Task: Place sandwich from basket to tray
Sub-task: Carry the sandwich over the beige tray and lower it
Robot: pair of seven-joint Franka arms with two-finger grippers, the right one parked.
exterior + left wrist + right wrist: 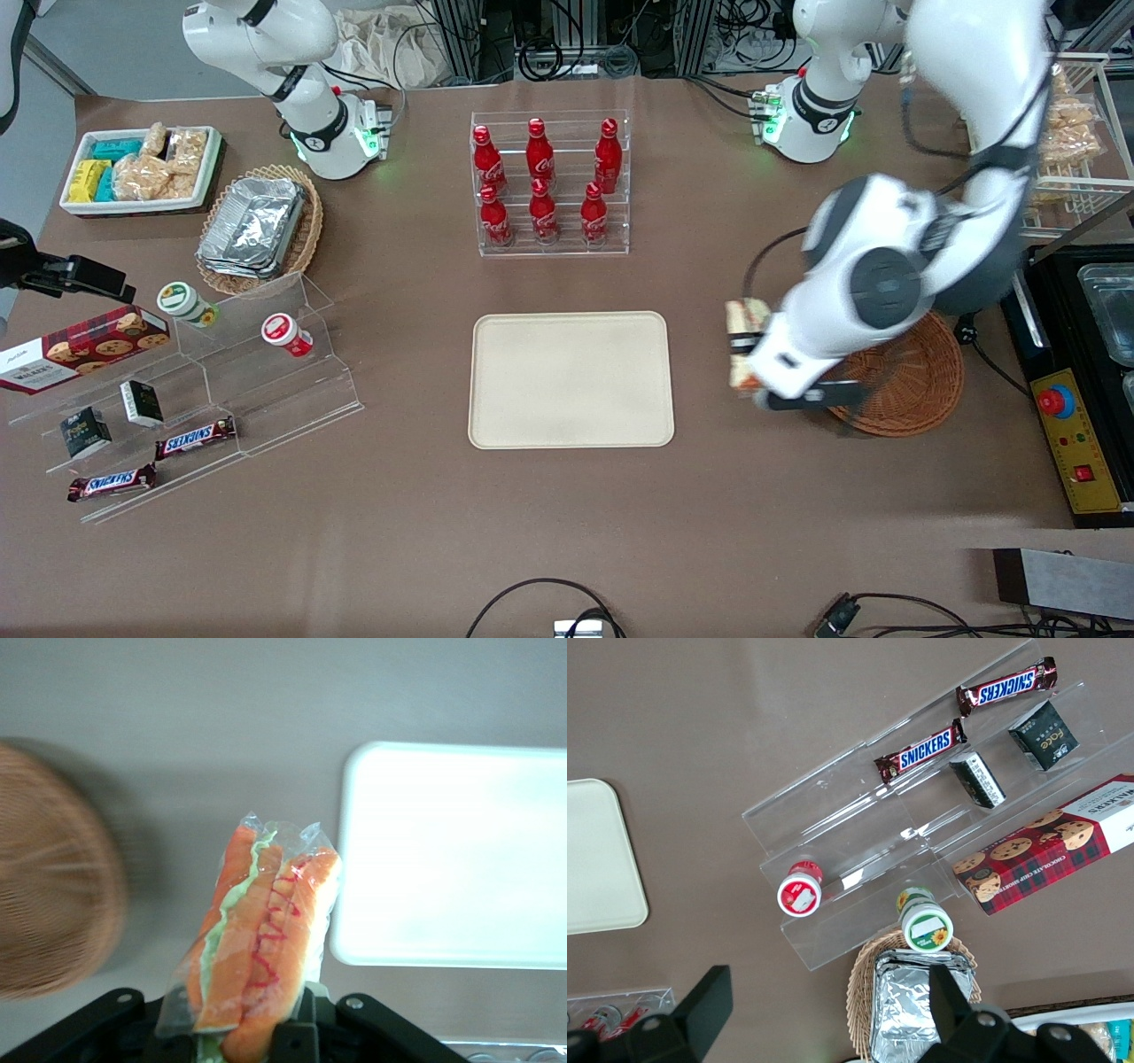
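wrapped hot-dog sandwich [261, 939] clamped in the end effector [266, 1036], held above the brown counter [567, 514], between wicker basket [912, 381] and cream tray [571, 379]

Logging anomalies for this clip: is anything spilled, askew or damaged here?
Nothing stands out. The gripper holds the wrapped sandwich in its jaws between the basket and the tray; the wrap looks intact, nothing spilled.

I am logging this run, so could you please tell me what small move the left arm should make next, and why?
Probably carry on sideways toward the tray. The end effector is shut on the sandwich, held above bare table between the basket and the tray, so it likely should not release until the sandwich is over the tray.
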